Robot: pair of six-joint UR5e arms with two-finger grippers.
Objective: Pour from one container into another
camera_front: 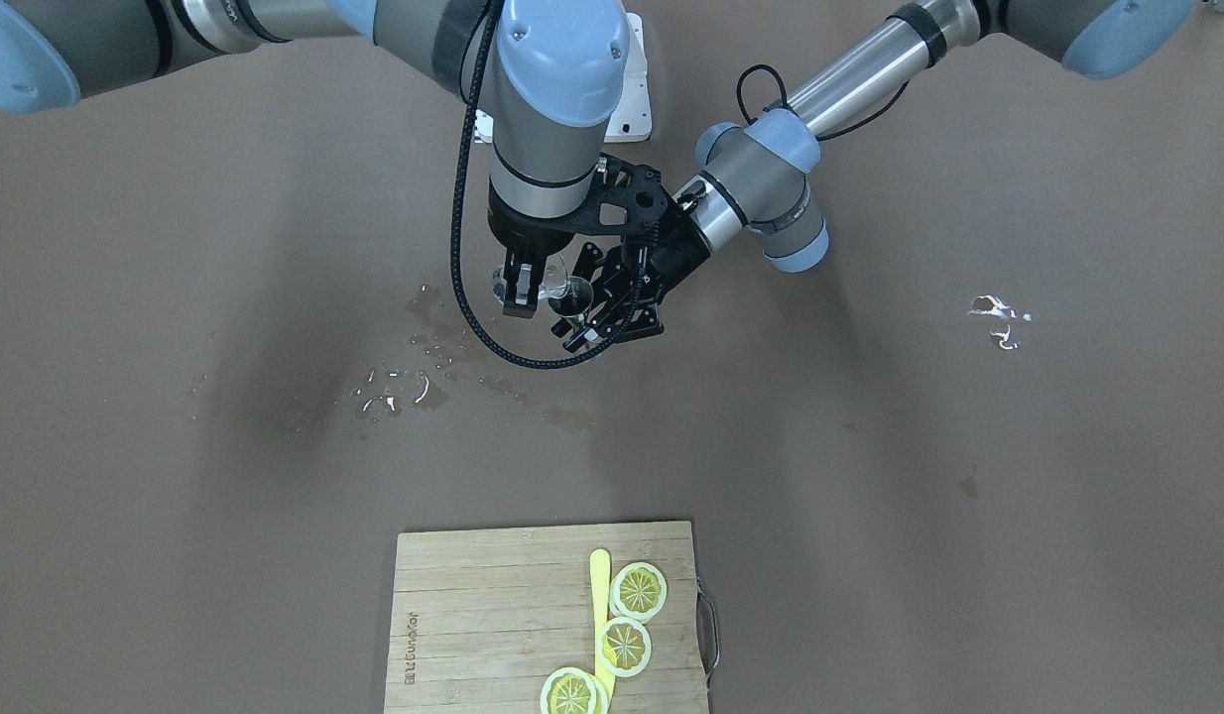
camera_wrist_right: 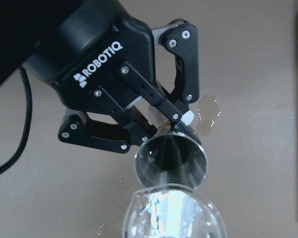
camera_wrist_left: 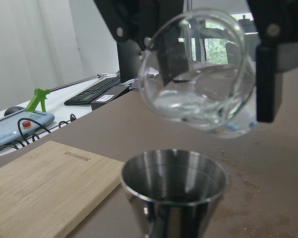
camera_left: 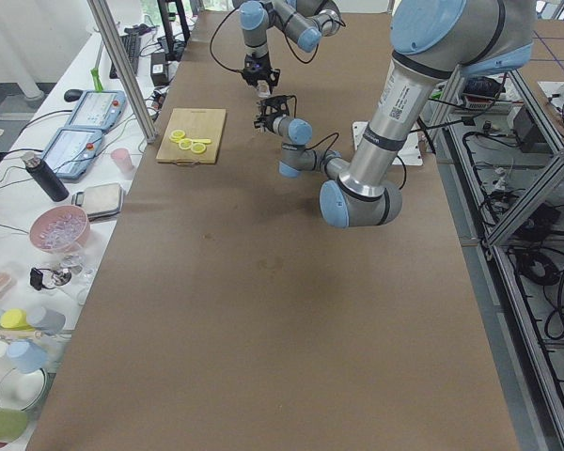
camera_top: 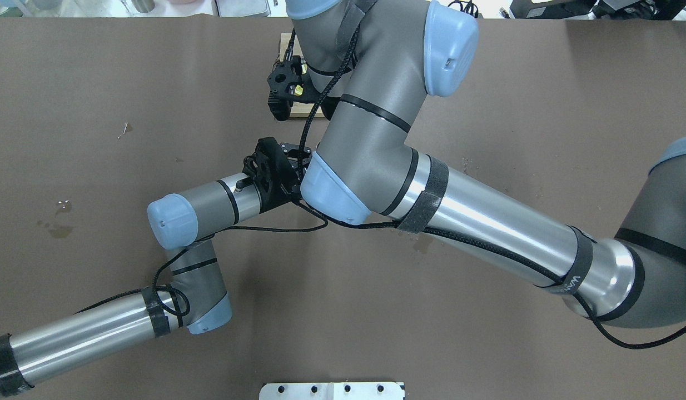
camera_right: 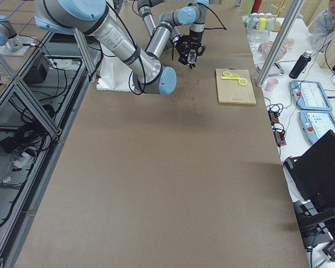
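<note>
Close view of a pour set up in mid-air above a brown table (camera_front: 870,446). Small clear glass (camera_wrist_left: 198,94) tipped steeply, clamped at its sides between the black fingers of the right gripper (camera_front: 521,290). Just beneath it, close but apart, a steel jigger (camera_wrist_left: 174,186), upright, open cone facing up, pinched below its rim by the left gripper (camera_wrist_right: 161,126), jaws closed tight on it. Held this way, most likely, to bring lip over rim and catch the stream cleanly (wet spots (camera_front: 424,382) on the table below, a hint of the risk). Inside the glass: clear liquid, pooled along the low side. Inside the jigger: bare shiny metal as far as visible, no plain liquid level. Judged from this, a pour about to start or barely begun. Well apart, toward the table's far edge, a wooden cutting board (camera_front: 473,595) with lemon slices (camera_front: 639,591), near neither arm.
</note>
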